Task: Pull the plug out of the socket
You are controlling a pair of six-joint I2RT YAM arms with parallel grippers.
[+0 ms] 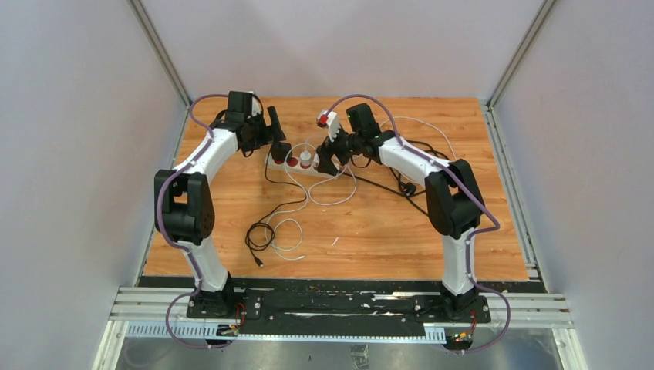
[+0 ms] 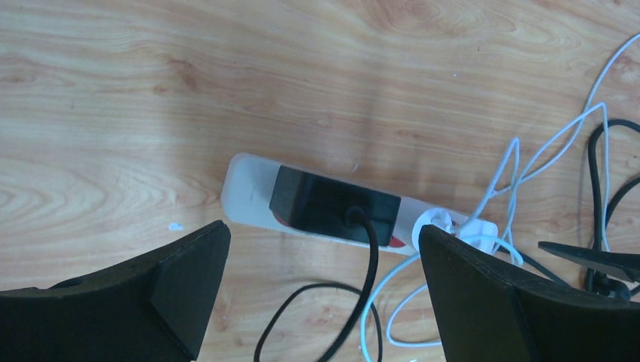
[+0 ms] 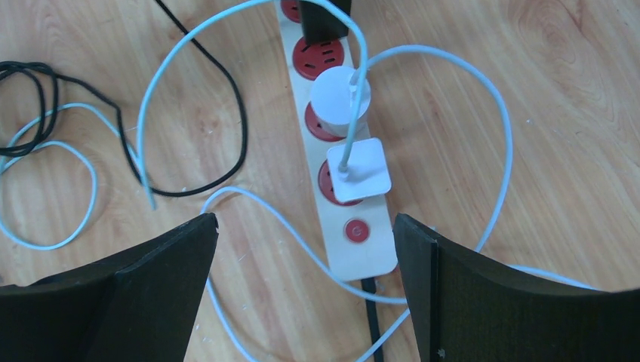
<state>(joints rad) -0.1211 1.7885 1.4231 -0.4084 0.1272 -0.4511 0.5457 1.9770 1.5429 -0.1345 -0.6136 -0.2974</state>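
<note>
The socket, a long white power strip [image 1: 297, 171], lies on the wooden table. In the right wrist view the strip [image 3: 370, 256] carries a black plug [image 3: 324, 19] at its far end, a free red outlet [image 3: 317, 56], a round white plug [image 3: 340, 98], a square white plug [image 3: 361, 170] and a red button [image 3: 357, 230]. My right gripper [image 3: 306, 220] is open above the button end, touching nothing. My left gripper [image 2: 323, 230] is open above the black plug [image 2: 332, 207], which sits at the other end of the strip [image 2: 249, 192]. In the top view the left gripper [image 1: 278, 137] and right gripper [image 1: 330, 160] flank the strip.
The strip's black cable [image 3: 373, 317] runs out from the button end. Loose white cable [image 3: 483, 98] and black cable [image 3: 219, 121] loop around the strip. More coils of cable [image 1: 270, 227] lie nearer the arm bases. Grey walls close in the table on three sides.
</note>
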